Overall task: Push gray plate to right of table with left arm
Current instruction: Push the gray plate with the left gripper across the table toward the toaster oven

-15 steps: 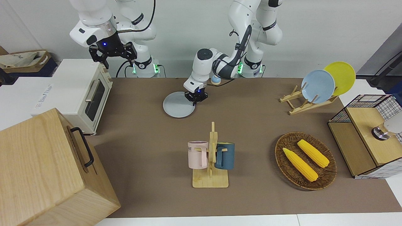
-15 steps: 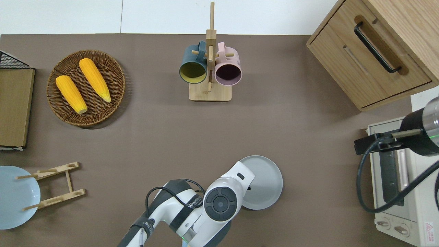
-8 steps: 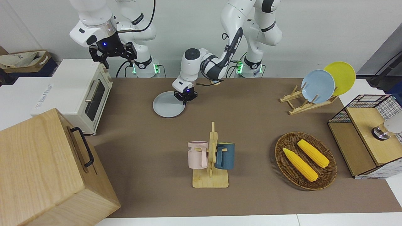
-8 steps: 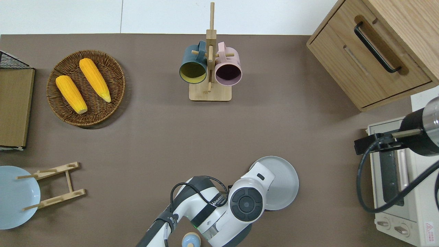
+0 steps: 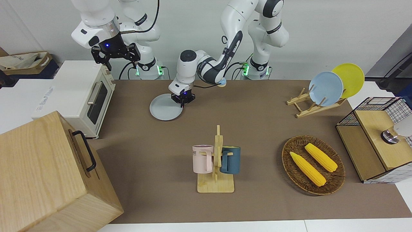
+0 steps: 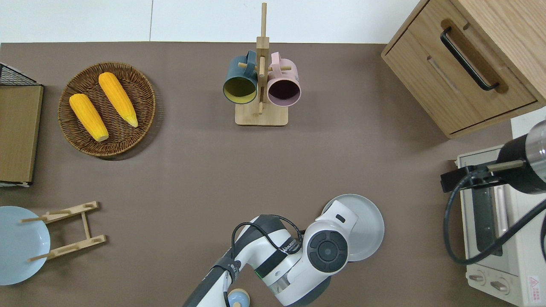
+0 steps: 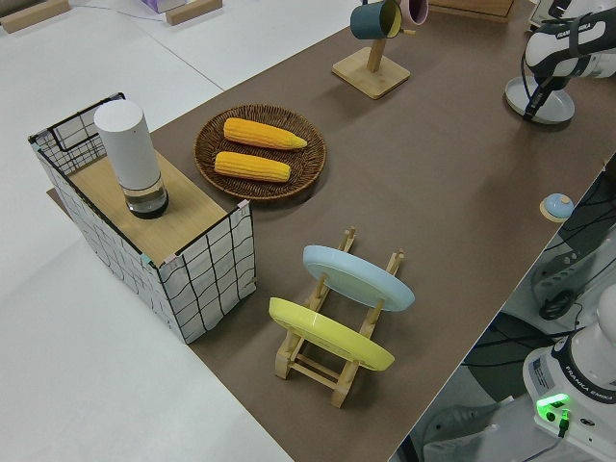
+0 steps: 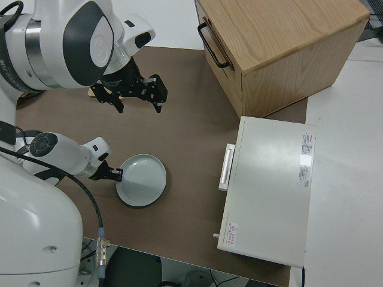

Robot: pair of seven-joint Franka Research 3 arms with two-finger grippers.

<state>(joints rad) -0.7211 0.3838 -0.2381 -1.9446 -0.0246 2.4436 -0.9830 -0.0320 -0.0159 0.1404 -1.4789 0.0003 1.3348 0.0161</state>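
1. Since the earlier frames we see the gray plate (image 5: 166, 107) slid along the bench (image 5: 257, 129) toward the right arm's end, with the left hand (image 5: 182, 99) travelling with it at the plate's edge on the left arm's side.
2. We find the plate now flat on the brown mat, nearer to the robots than the mug rack (image 5: 216, 161) and closer to the white toaster oven (image 5: 87, 96) than before.
3. From overhead, the left arm's wrist (image 6: 328, 251) covers the hand and the plate's near edge, so only the plate's outer part (image 6: 369, 221) shows.
4. The left hand's fingers are shut; they are low at the plate's rim.
5. Our right arm is parked, its hand (image 5: 115, 54) with the fingers spread wide.
6. Bare mat remains between the plate and the toaster oven, and more open mat lies between the plate and the wooden drawer box (image 5: 48, 174).
7. In the overhead view the sky-blue plate (image 6: 17, 245) on the dish rack (image 6: 64, 230) is cut off at the edge, as is the wire-sided crate (image 6: 17, 132).
8. A wicker basket (image 5: 313, 165) with two corn cobs sits well apart, toward the left arm's end.
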